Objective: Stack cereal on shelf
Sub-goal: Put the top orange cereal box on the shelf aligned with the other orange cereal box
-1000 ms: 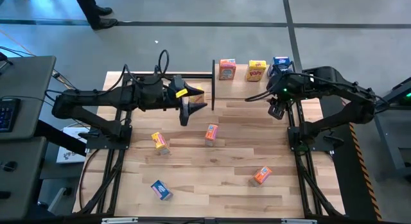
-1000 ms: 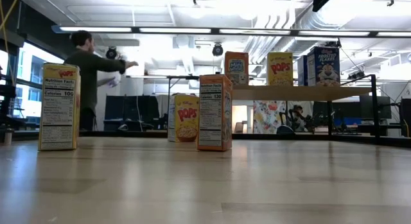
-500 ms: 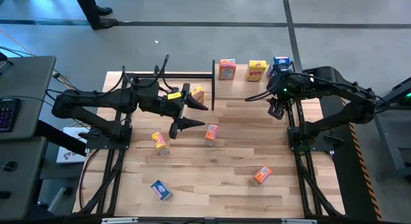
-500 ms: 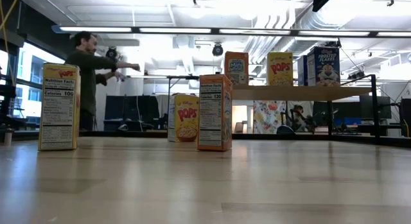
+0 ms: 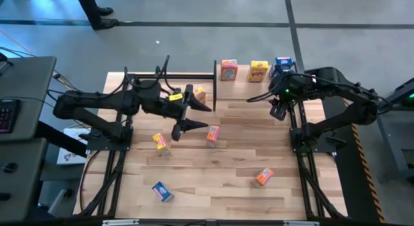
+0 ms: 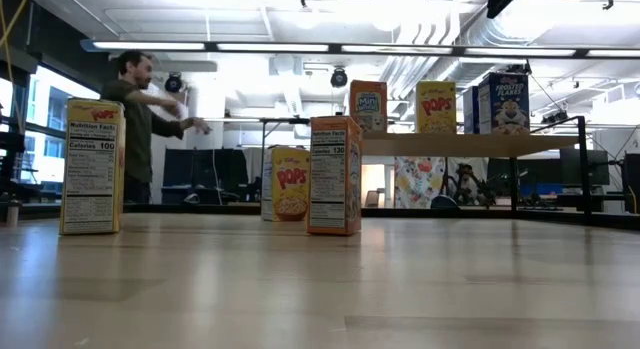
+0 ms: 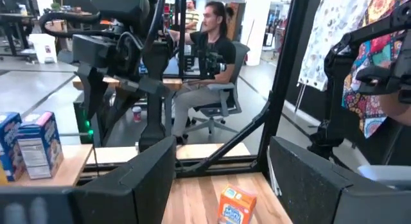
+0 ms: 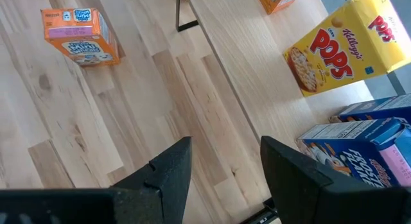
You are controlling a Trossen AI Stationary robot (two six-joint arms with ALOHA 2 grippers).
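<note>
The shelf [image 5: 259,90] stands at the table's far right and carries an orange box [image 5: 228,69], a yellow box [image 5: 259,71] and two blue boxes [image 8: 369,150]. On the tabletop stand a yellow box [image 5: 197,94], an orange box [image 5: 213,134], a yellow box [image 5: 160,143], an orange box [image 5: 263,177] and a blue box [image 5: 162,191]. My left gripper [image 5: 192,117] is open and empty, between the far yellow box and the middle orange box [image 7: 236,208]. My right gripper [image 5: 279,111] is open and empty by the shelf's near right end.
The shelf's black posts [image 5: 215,83] stand just right of my left gripper. A person [image 6: 135,119] moves in the room beyond the table. Bare tabletop lies at the middle near side [image 5: 213,168].
My left gripper has turned about its wrist and swung a little toward the table's near edge. Its fingers now show spread wider in the high view. The boxes have kept still. The person in the room has lowered an arm.
</note>
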